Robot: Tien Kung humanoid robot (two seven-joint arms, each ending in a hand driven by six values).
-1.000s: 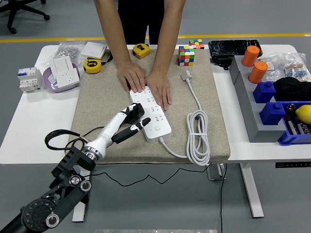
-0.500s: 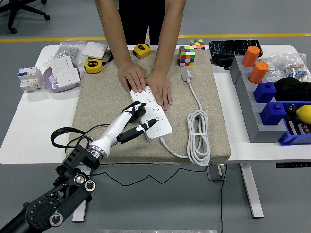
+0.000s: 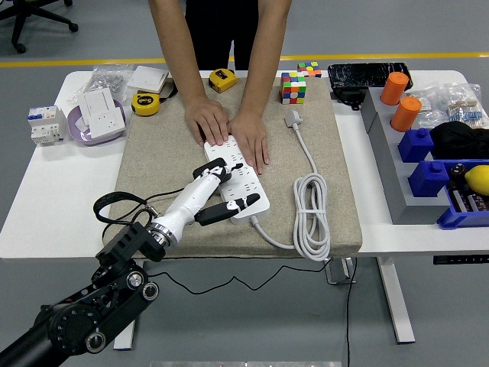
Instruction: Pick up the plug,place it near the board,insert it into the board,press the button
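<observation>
White power strip [image 3: 238, 182] at frame centre, pinned by a person's hands [image 3: 229, 130]; left hand [image 3: 221, 187] over it, fingers loosely apart, black plug [image 3: 216, 170] seemingly seated; button press likely next.

A lab or test workshop is suggested: a white desk [image 3: 46, 191] on grey flooring marked with a yellow line [image 3: 92, 62], an office chair [image 3: 34, 19] behind, and blue parts bins [image 3: 428, 164], tape measures [image 3: 145, 103] and loose wall sockets [image 3: 99, 111] laid out.
</observation>
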